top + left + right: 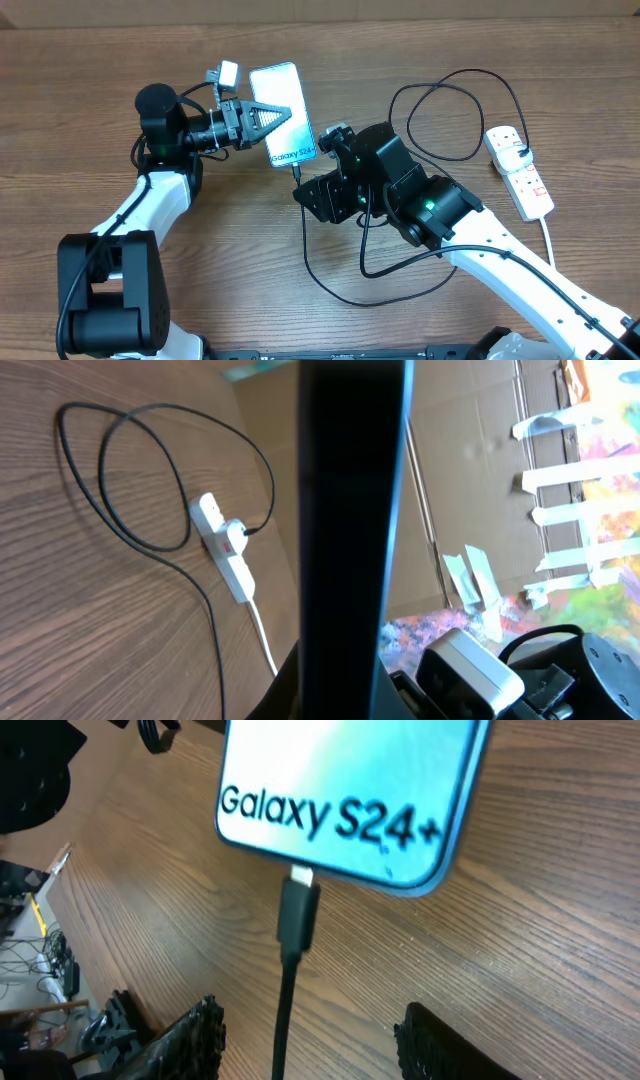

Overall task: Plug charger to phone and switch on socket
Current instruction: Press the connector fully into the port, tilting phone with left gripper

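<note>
Now: right claw (318, 1032) stands partly open, its 2 fingers either side of the charger cable (288, 990) without touching it; it holds nothing. Just ahead of it the connector (298, 915) sits in the port at the bottom edge of the phone (350, 790) and looks only partly seated. Left claw (262, 120) is clamped on the phone from its side, 1 finger over the screen.

Judgement: plugging not yet finished, switching not yet done.

Power strip (522, 172) lies well apart from the right claw, toward the robot's right, flat on the table (250, 270). Its long axis runs roughly away-and-back from the robot, slightly slanted. White plug (516, 150) is in its middle outlet; red switch (537, 190) is nearer the robot, position too small to tell. Right arm is nearer and free; left is occupied.
</note>
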Robot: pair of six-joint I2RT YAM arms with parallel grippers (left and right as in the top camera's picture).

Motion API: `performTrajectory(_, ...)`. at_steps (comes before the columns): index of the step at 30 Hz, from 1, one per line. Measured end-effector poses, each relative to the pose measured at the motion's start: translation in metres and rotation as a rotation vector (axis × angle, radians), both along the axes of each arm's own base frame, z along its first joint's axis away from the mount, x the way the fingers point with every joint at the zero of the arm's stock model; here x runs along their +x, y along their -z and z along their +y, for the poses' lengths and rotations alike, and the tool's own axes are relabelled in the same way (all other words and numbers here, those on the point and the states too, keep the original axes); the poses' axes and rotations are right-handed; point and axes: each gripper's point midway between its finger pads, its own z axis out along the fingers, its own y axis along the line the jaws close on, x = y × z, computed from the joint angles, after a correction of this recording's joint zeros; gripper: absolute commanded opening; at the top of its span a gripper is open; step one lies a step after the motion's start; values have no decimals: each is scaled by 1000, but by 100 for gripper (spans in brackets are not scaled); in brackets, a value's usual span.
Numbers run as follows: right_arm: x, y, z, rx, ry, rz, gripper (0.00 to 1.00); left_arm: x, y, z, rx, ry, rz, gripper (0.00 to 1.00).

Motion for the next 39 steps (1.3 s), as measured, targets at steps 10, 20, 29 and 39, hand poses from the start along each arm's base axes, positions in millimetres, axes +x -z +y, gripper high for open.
performTrajectory(10,6,22,11,-59,12,-16,32,-1,0,-2,0,6,-1,4)
performTrajectory(20,15,14,20,-33,20,-74,4,-1,0,-2,8,9,-34,4)
performTrajectory(29,18,11,22,-26,31,-95,4,-1,-1,-1,13,15,-52,4)
performTrajectory(39,23,5,24,6,64,-91,4,2,-5,0,17,7,-80,4)
